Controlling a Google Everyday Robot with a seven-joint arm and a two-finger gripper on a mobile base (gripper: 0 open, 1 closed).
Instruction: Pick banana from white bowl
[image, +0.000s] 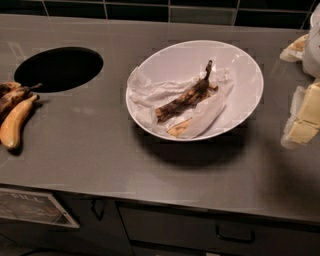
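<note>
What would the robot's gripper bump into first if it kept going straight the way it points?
Uncertain. The gripper is open at the right edge, just right of the bowl's rim, with the banana lying farther in. It may hang higher than the rim, so whether it would meet the counter or the white bowl first can't be told.

Kitchen, grey counter, waste hole, tiles, tool at right

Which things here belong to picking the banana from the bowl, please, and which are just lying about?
Job: black banana, white bowl, gripper open at right edge.
Lying about: banana bunch at left, paper, peel scrap in bowl, counter hole.
</note>
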